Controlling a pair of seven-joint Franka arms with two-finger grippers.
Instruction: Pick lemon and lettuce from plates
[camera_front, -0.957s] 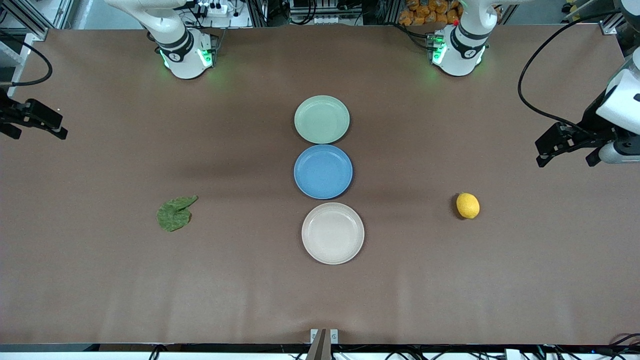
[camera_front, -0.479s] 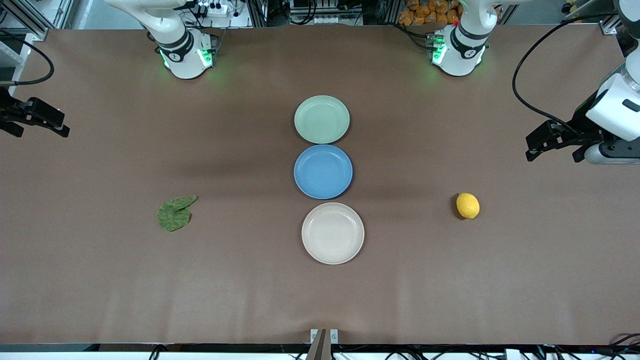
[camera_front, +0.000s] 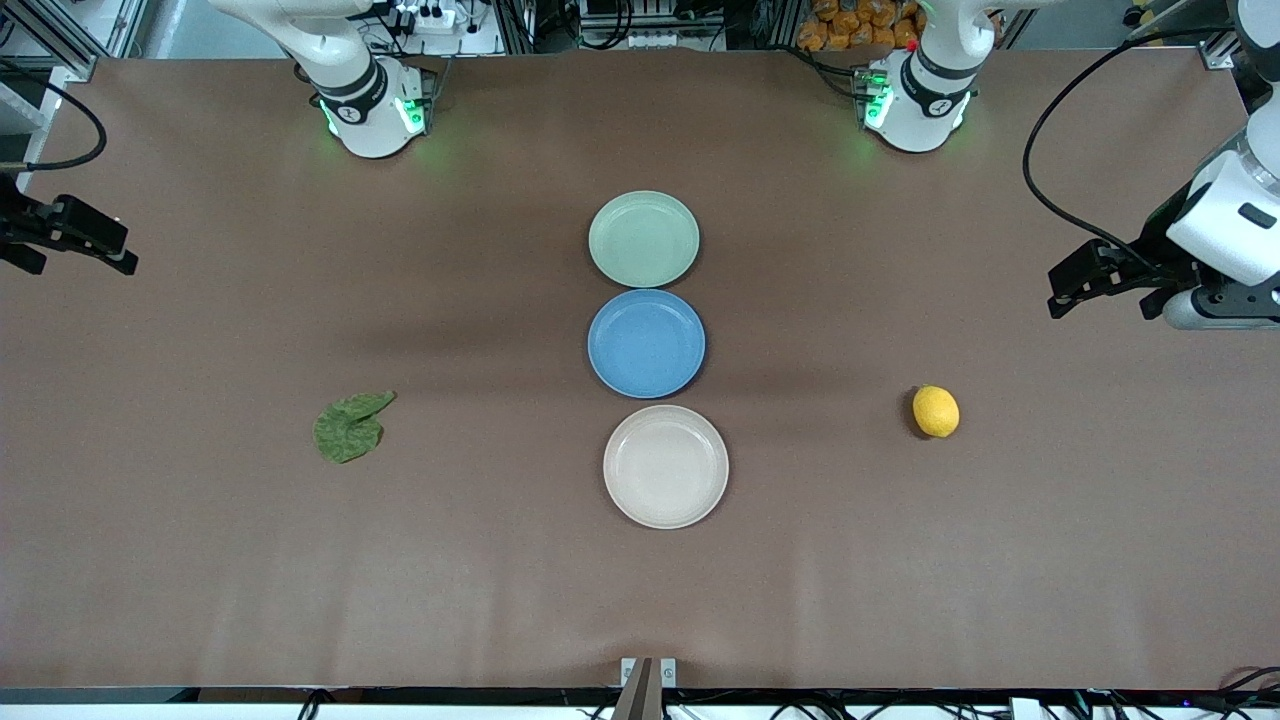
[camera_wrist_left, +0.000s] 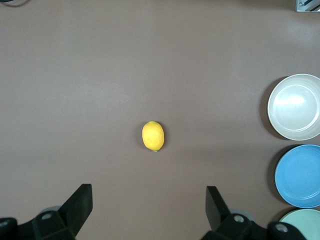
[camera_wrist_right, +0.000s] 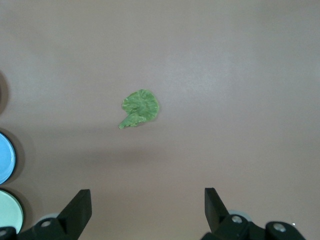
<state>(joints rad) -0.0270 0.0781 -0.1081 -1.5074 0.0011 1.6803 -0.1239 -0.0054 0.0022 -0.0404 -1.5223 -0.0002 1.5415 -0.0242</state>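
Observation:
The lemon lies on the bare table toward the left arm's end, off any plate; it also shows in the left wrist view. The lettuce lies flat on the table toward the right arm's end. The pale green plate and the beige plate hold nothing. My left gripper hangs open and holds nothing over bare table at the left arm's end. My right gripper hangs open and holds nothing over the table's edge at the right arm's end.
A blue plate, also with nothing on it, sits between the pale green and beige plates in a row down the table's middle. A black cable loops above the table by the left arm. Brown tabletop surrounds the lemon and the lettuce.
The left gripper has drifted a little toward the table's middle and the robots' bases. The right gripper has barely shifted. Lemon, lettuce and plates have not moved.

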